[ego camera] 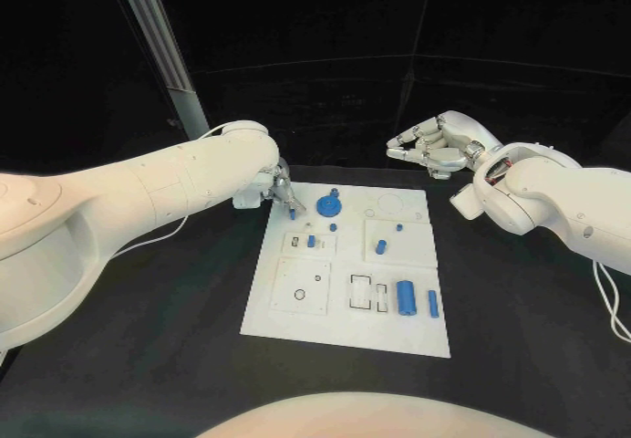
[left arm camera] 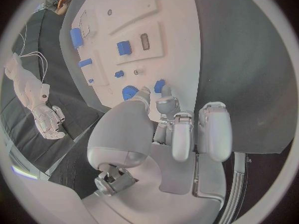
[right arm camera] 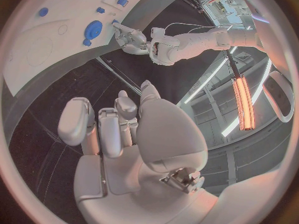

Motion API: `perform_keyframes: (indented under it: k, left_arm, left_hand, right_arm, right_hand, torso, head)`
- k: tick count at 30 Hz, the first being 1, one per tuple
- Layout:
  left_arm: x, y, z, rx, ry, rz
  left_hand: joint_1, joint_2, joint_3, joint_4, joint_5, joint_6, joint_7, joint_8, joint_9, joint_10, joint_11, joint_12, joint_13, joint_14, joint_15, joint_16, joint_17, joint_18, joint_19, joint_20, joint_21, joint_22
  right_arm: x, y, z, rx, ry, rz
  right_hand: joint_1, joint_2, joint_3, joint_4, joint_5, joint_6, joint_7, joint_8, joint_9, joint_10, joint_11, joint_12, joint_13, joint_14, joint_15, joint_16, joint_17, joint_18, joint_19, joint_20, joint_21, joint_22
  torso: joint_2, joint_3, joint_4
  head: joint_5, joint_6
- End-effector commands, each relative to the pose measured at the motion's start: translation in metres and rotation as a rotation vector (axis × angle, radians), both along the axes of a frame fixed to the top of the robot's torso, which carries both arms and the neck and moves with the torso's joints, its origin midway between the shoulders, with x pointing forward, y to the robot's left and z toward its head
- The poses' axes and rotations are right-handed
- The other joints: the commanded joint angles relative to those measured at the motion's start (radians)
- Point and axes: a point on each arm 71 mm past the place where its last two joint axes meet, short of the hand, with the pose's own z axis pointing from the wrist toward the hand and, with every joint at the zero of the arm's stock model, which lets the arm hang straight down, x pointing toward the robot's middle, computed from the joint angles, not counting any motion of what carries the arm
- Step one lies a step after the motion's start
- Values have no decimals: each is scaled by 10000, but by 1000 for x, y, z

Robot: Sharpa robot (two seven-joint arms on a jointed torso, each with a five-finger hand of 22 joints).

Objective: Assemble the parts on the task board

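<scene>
White rectangular task board (ego camera: 345,315) lies in the middle of the black tabletop (ego camera: 526,319), and small blue parts are spread over it. A round blue disc with a knob (ego camera: 330,204) sits near the far left corner of the board. One short blue peg stands in a raised white square plate below it, and two more short blue pegs stand in the neighbouring square plate. A thick blue cylinder (ego camera: 407,297) and a thin blue rod (ego camera: 433,303) lie side by side near the right edge of the board, beside two empty rectangular slots (ego camera: 367,292).

The left robot hand (ego camera: 276,193) is at the far left corner of the board, fingers pointing down. In the left wrist view its fingertips (left arm camera: 166,103) are close to a small blue part (left arm camera: 159,86), just beside the disc. The other fingers are loosely curled.

The right robot hand (ego camera: 431,144) hangs in the air beyond the far right corner of the board, well apart from it. Its fingers are apart and bent a little, and it holds nothing.
</scene>
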Motion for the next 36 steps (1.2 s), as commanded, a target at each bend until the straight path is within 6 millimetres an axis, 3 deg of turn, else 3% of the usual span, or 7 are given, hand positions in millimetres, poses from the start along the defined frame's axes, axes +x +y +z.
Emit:
perform_keyframes:
  k: [1, 15, 18, 25, 29, 36]
  left_arm:
    - [-1, -2, 0, -36, 147, -137]
    - [-1, -2, 0, -109, 230, -134]
    - [-1, -2, -1, -133, 239, -133]
    - [-1, -3, -1, -337, 348, -157]
    - [-2, -4, -1, -618, 277, -145]
    - [-5, 2, 3, -1105, -284, -24]
  left_hand:
    - [88, 100, 36, -84, 59, 68, -18, -7, -21, 64, -15, 62, -20, 1039, 8, 31, 2634, -87, 62, 10, 39, 288]
    - [722, 386, 492, -439, 84, 94, -54, -64, -116, 34, -50, 39, -83, 1039, -19, 31, 2634, -81, 49, -11, 17, 282]
    - [1191, 551, 878, -753, 112, 77, -103, -96, -153, 18, -97, 18, -103, 1039, -56, 31, 2634, -81, 51, -39, 18, 294]
    - [1849, 634, 1870, -1405, 123, 90, -158, -158, -239, 22, -150, -44, -154, 1039, -104, 31, 2634, -86, 56, -99, 23, 328]
    - [1894, 433, 3181, -1888, 121, 54, -90, -89, -202, 80, -126, -126, -231, 1039, -62, 31, 2634, -93, 63, -100, 36, 373]
    - [1117, -103, 4993, -2335, 99, 3, -96, 195, 22, 240, -131, -99, -255, 1039, -33, 31, 2634, -111, 92, -70, 86, 484]
  right_arm:
    - [0, 1, 1, 8, -21, 125]
    - [0, 2, 1, 7, -8, 137]
    - [0, 2, 1, 6, -8, 136]
    - [0, 2, 1, 7, -8, 142]
    - [0, 2, 1, 7, -8, 146]
    - [1, 1, 1, -4, -3, 126]
  right_hand:
    - [44, 72, -51, 0, 37, -40, -6, 38, 11, -37, -22, 7, 8, 574, 27, -45, 598, 142, -34, -32, -55, -4]
    - [50, 85, -55, 3, 43, -40, -5, 39, 12, -33, -22, 15, 14, 574, 27, -47, 597, 143, -33, -33, -56, -6]
    - [54, 90, -57, 3, 46, -40, -5, 39, 12, -34, -22, 13, 12, 574, 27, -48, 597, 143, -33, -33, -56, -5]
    - [54, 90, -57, 3, 46, -40, -5, 39, 12, -34, -22, 13, 12, 574, 27, -48, 597, 143, -33, -33, -56, -5]
    - [54, 90, -57, 3, 46, -40, -5, 39, 12, -34, -22, 13, 12, 574, 27, -48, 597, 143, -33, -33, -56, -5]
    - [54, 90, -57, 3, 46, -40, -5, 39, 12, -34, -22, 13, 12, 574, 27, -48, 597, 143, -33, -33, -56, -5]
  torso:
    - [0, 0, 12]
    - [7, 2, 0]
    - [4, 5, 0]
    - [2, 2, 11]
    - [3, 0, 22]
    - [-20, 12, 43]
  head:
    - [-10, 2]
    - [8, -14]
    - [-1, -22]
    - [-6, -40]
    - [-10, -38]
    - [4, -16]
